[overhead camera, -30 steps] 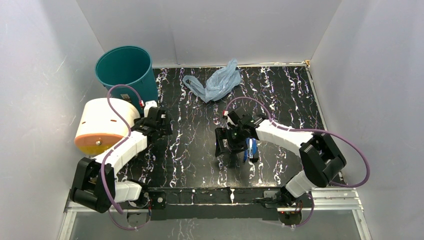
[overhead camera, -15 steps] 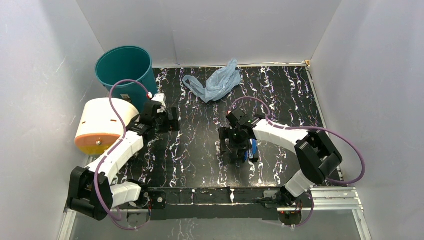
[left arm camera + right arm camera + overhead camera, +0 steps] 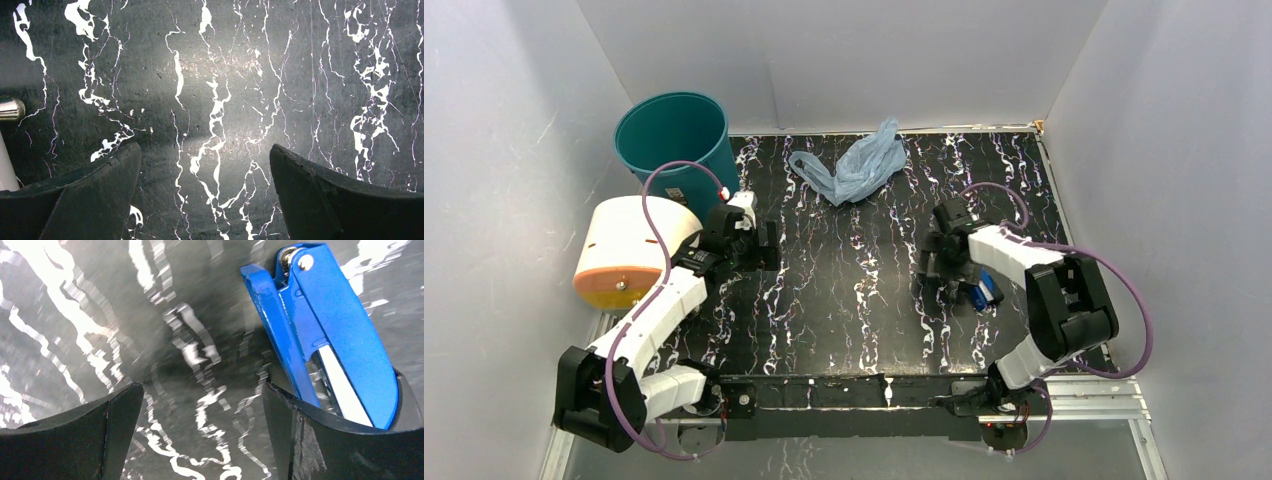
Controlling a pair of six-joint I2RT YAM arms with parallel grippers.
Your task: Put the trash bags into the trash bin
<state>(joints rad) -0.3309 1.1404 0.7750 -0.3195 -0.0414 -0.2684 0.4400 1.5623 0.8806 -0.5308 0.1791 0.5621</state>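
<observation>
From the overhead camera I see what neither wrist camera shows. The trash bag (image 3: 852,165) lies crumpled on the marbled black table (image 3: 844,310) at upper centre. The teal trash bin (image 3: 674,135) stands upright at the upper left corner, with a cream cylinder (image 3: 629,250) on its side just below it.

My right wrist view alone shows clearly a blue hinged metal tool (image 3: 330,335) in the upper right of the frame. It runs down behind the finger on that side, and I cannot tell if they touch.

The left arm reaches up the left side, with the left gripper (image 3: 762,242) near the bin's base. Its jaws are spread wide over bare table and hold nothing. The right arm folds inward right of centre, and the right gripper (image 3: 938,272) points down at the table, also wide open and empty. Both are well apart from the bag.
</observation>
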